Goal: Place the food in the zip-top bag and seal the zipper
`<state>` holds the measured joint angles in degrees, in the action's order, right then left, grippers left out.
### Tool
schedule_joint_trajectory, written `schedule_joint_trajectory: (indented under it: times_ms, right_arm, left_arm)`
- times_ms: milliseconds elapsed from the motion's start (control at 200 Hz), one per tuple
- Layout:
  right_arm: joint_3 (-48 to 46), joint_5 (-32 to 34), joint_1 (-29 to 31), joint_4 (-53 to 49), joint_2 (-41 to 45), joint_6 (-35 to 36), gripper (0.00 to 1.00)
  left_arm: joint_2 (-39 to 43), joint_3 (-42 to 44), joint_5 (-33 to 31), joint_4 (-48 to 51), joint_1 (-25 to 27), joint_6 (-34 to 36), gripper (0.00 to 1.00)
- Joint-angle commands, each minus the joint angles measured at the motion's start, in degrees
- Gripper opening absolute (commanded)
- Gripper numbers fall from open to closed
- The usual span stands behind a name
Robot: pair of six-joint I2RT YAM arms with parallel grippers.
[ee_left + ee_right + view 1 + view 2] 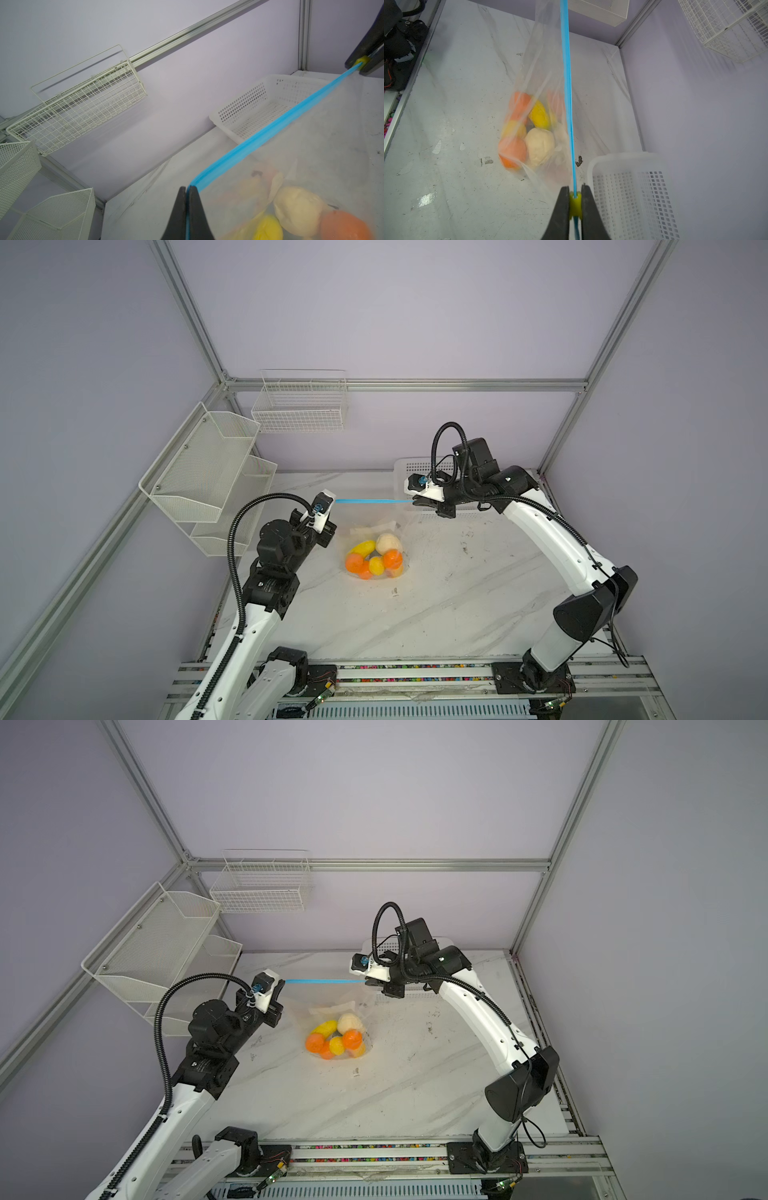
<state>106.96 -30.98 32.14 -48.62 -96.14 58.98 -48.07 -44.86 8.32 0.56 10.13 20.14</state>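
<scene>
Hanging between the two arms, the large transparent crinkly plastic zip-top bag [542,62] is stretched by its mouth edge above the white marbled tabletop [457,614]. The left gripper [188,188] is pressed together on one end of the thin light-blue zipper strip [374,501]. The right gripper [575,188] pinches the small yellow slider tab [575,204] at the opposite end. The strip runs taut and straight between them and reads as one closed line. It is judged sealed, though the jaws hide its extreme ends.

The small toy food pieces [374,558], orange, yellow and cream, sit bunched in the bag's bottom, low over the table; contact cannot be told. A white perforated plastic basket [633,197] stands just beside the right gripper.

Assessment: the film is thin, soft and probably slippery, and would crumple or slide under a pinch. The load looks light but hangs low and may swing. The strip is the stiffest part, so hold at its ends and not on the film.
</scene>
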Motion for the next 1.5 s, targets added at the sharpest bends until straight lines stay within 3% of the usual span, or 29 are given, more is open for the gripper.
schedule_joint_trajectory:
  times_ms: [0, 480, 770, 1300, 1390, 1495]
  right_arm:
    - [-0.53, 0.84, -1.03, -0.69, 2.45, 0.1, 0.09]
    - [-0.44, 0.18, -1.03, -0.43, 2.36, 0.22, 0.12]
    - [-0.7, -4.03, -0.38, 1.45, 0.69, -1.98, 0.16]
    - [1.42, -4.53, -0.06, 0.09, -1.78, -1.84, 0.17]
    - [1.67, -4.34, 0.02, 0.45, -1.69, -1.97, 0.2]
    - [1.81, -5.12, 0.5, 0.96, -1.84, -2.35, 0.31]
  left_arm:
    - [1.08, 1.35, -4.16, -1.96, -1.45, 0.18, 0.0]
    - [2.25, 2.09, -4.89, -1.24, -1.52, 0.34, 0.0]
    - [1.54, 1.21, -0.9, -2.88, -1.52, -1.72, 0.0]
    - [0.56, 0.82, 0.74, -4.14, -1.5, -2.98, 0.0]
    - [0.5, 0.88, 0.39, -4.37, -1.52, -3.42, 0.0]
    - [0.41, 0.79, 0.56, -4.64, -1.52, -3.65, 0.0]
